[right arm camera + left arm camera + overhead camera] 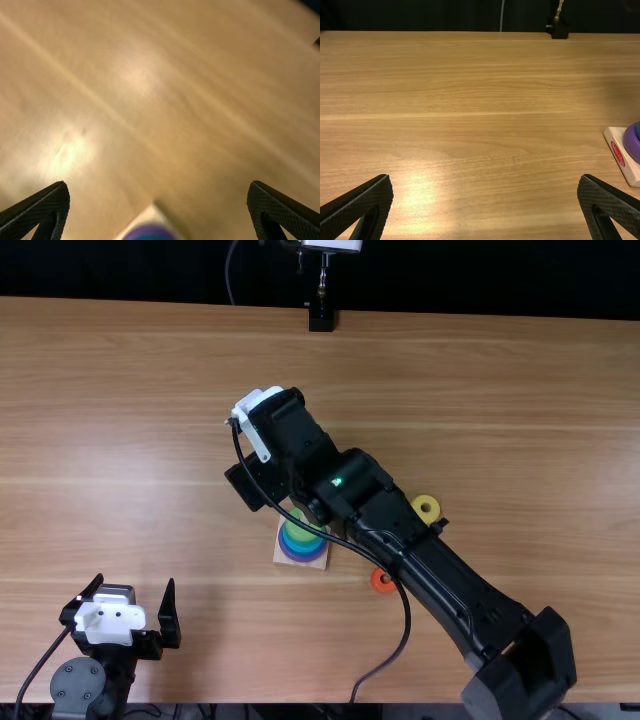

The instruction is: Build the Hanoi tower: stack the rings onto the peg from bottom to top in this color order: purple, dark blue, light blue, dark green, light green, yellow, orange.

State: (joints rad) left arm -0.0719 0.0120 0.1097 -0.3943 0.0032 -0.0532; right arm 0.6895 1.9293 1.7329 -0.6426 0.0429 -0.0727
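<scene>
Care helps most now: the right gripper point(158, 188) should go back to the yellow ring point(426, 508), well to its right, squeeze it level, and let go only over the middle of the ring stack point(300, 546). It hangs wide open, holding nothing, just past that stack, and its arm point(455, 590) leans slantwise over the table point(150, 440).

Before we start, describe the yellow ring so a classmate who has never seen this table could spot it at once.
Find the right arm, slanting across the wooden table in the top view. Beside its middle stretch, on the far side, lies the yellow ring. Its color sets it apart from the orange ring on the arm's near side.
</scene>
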